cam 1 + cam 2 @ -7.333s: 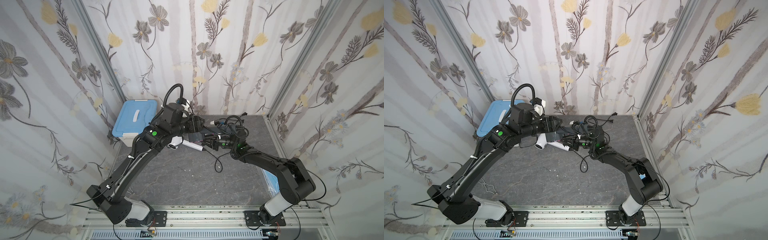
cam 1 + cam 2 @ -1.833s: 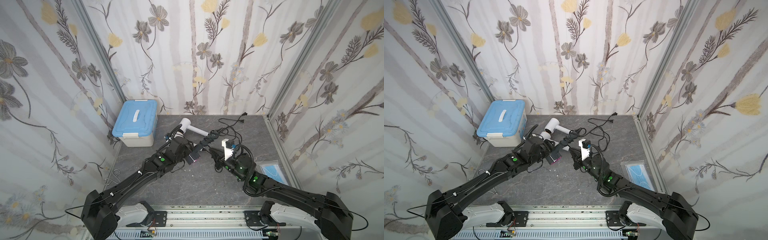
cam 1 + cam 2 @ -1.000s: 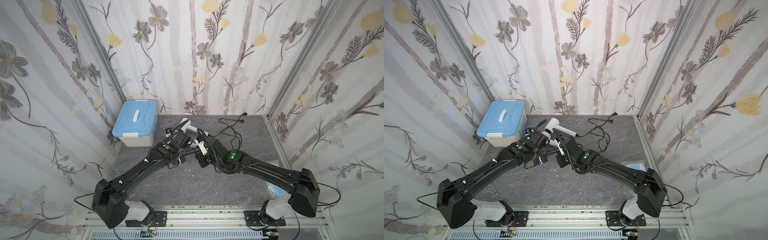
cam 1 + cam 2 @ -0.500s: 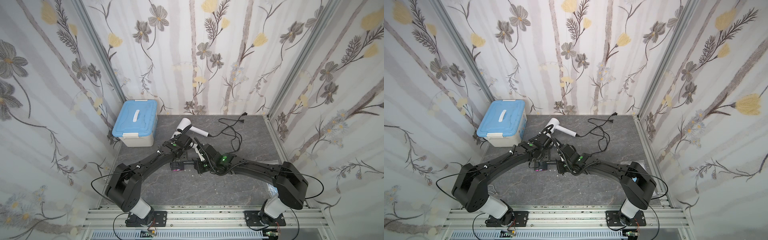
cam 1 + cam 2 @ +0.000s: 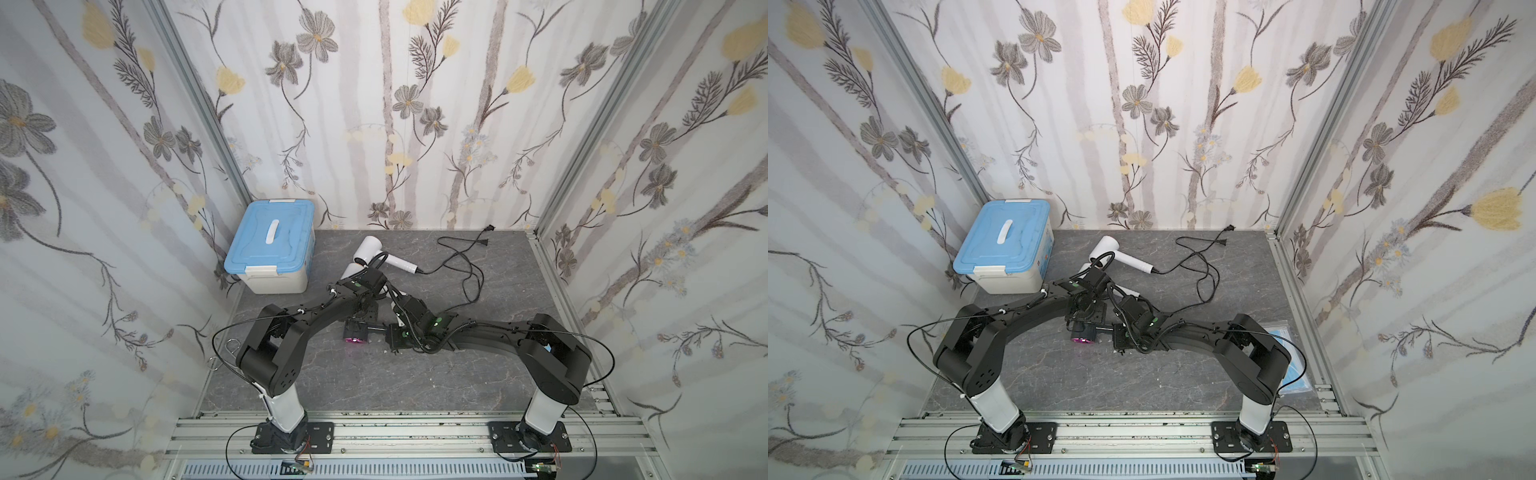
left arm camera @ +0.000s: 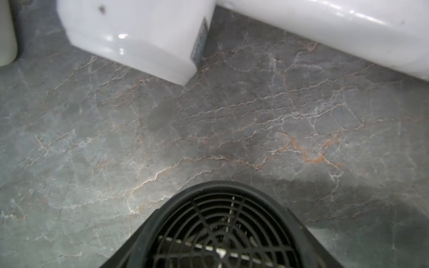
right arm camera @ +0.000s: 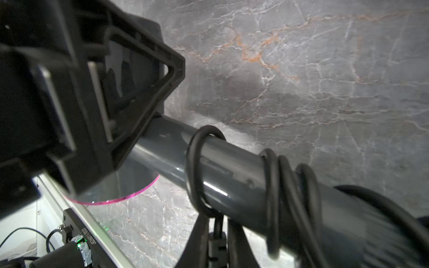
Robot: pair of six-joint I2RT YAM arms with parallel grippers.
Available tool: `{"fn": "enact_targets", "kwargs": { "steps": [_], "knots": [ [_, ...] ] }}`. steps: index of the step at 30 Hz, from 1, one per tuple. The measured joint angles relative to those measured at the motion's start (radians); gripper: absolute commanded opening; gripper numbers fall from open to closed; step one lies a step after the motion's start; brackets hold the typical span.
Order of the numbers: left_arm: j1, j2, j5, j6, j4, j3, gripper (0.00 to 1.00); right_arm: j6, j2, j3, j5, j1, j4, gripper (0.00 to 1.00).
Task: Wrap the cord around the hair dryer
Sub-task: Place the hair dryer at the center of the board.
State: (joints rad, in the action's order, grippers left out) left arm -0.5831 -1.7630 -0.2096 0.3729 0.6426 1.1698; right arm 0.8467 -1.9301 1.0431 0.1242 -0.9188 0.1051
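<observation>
Centre: hair dryer; behind, second dryer; box back left.

Two matte black arms here, the left arm and the right arm, each on a white base column over a black plate dotted with screws. Green lights glow near the wrists. Thin black cables loop off the shoulders, and ribbed conduit hugs the right forearm. The left gripper and right gripper are black too.

In both top views the left arm and right arm hide most of the dark hair dryer.
</observation>
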Motion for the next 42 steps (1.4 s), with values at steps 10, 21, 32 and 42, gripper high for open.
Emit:
{"fn": "enact_targets", "kwargs": {
  "steps": [10, 21, 32, 42],
  "knots": [
    [0.002, -0.087, 0.029, -0.074, -0.017, 0.056, 0.30, 0.023, -0.010, -0.016, -0.024, 0.008, -0.019, 0.23],
    [0.003, -0.125, 0.035, -0.090, 0.004, 0.094, 0.70, 0.017, 0.026, -0.016, -0.023, 0.014, -0.004, 0.48],
    [0.001, -0.130, 0.046, -0.112, 0.052, 0.118, 1.00, -0.061, 0.254, -0.053, -0.053, 0.093, 0.075, 0.50],
    [0.000, -0.064, 0.036, -0.124, 0.108, 0.192, 1.00, -0.247, 0.280, -0.042, -0.101, 0.252, 0.166, 0.50]
  ]
}}
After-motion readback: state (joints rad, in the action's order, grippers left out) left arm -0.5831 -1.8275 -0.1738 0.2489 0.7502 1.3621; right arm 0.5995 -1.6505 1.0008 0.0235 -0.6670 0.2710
